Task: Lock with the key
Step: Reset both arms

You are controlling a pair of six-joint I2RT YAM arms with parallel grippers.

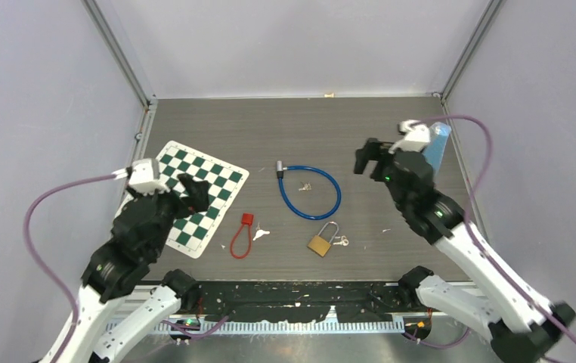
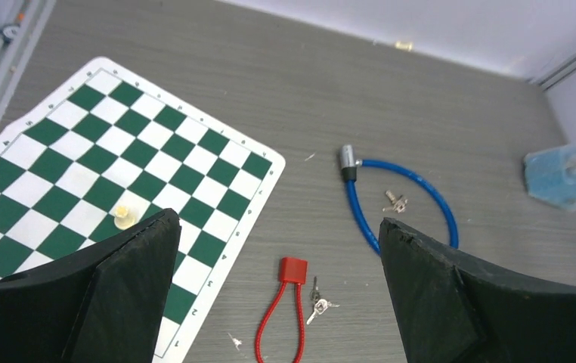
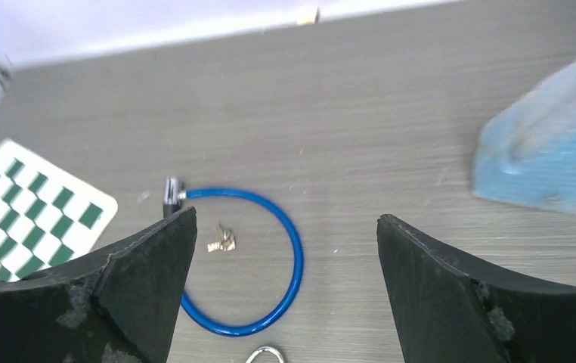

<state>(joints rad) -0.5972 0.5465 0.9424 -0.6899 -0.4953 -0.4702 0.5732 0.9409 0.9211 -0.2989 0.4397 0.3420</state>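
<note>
A brass padlock [image 1: 320, 243] lies near the table's front middle with its shackle up and small keys [image 1: 341, 242] beside it; only its shackle top [image 3: 266, 353] shows in the right wrist view. A red cable lock [image 1: 239, 238] [image 2: 281, 314] lies to its left with a key [image 1: 261, 233] [image 2: 319, 305] next to it. A blue cable lock [image 1: 337, 190] [image 2: 413, 175] [image 3: 297, 257] lies behind them, with keys [image 1: 305, 186] [image 2: 395, 201] [image 3: 221, 240] inside its loop. My left gripper [image 1: 194, 195] [image 2: 279, 220] is open and empty above the chessboard's right edge. My right gripper [image 1: 372, 160] [image 3: 286, 216] is open and empty, right of the blue lock.
A green and white chessboard [image 1: 194, 189] [image 2: 119, 151] [image 3: 28, 204] lies at the left, with a small cream pawn [image 2: 123, 216] on it. A pale blue object [image 1: 438, 146] [image 2: 568, 175] [image 3: 549, 151] stands at the right edge. Walls enclose the table.
</note>
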